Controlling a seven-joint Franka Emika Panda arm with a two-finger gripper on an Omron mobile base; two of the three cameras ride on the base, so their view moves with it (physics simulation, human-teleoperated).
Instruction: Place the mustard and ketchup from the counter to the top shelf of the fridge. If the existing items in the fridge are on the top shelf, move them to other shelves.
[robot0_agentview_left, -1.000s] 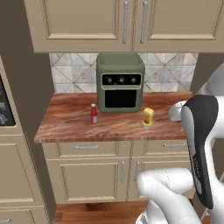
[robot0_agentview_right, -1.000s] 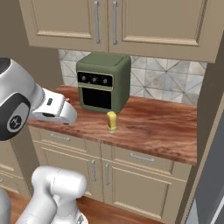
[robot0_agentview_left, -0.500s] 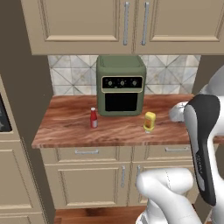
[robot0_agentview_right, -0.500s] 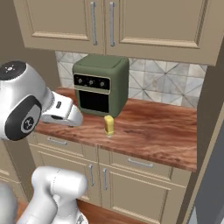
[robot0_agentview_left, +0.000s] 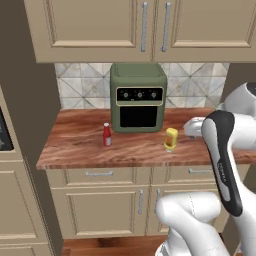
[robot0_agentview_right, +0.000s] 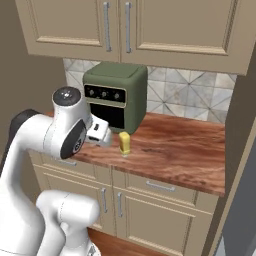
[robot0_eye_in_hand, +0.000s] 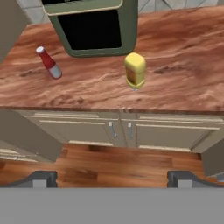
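Note:
The mustard (robot0_agentview_left: 171, 138) (robot0_agentview_right: 124, 143) (robot0_eye_in_hand: 134, 70), a squat yellow bottle, stands upright on the wood-grain counter (robot0_agentview_left: 75, 152) (robot0_agentview_right: 180, 150) (robot0_eye_in_hand: 183, 57) in front of the green oven's right corner. The ketchup (robot0_agentview_left: 107, 135) (robot0_eye_in_hand: 49, 63), a slim red bottle with a white cap, stands left of it, near the oven's left corner. My gripper (robot0_eye_in_hand: 112, 178) hangs open and empty in front of the counter's edge and well short of both bottles. Its fingertips (robot0_eye_in_hand: 43, 177) are spread wide. The fridge shelves and the existing items are out of view.
A green countertop oven (robot0_agentview_left: 138, 97) (robot0_agentview_right: 115, 95) stands against the tiled wall behind the bottles. Beige cabinets hang above and sit below the counter. A black wall oven (robot0_agentview_left: 4, 135) sits at the far left. A tall dark panel (robot0_agentview_right: 242, 125) closes the counter's right end.
Both base views have shifted slightly, so the base has moved. The arm has swung rightward in the right base view, bringing the hand closer to the mustard. The bottles have not moved.

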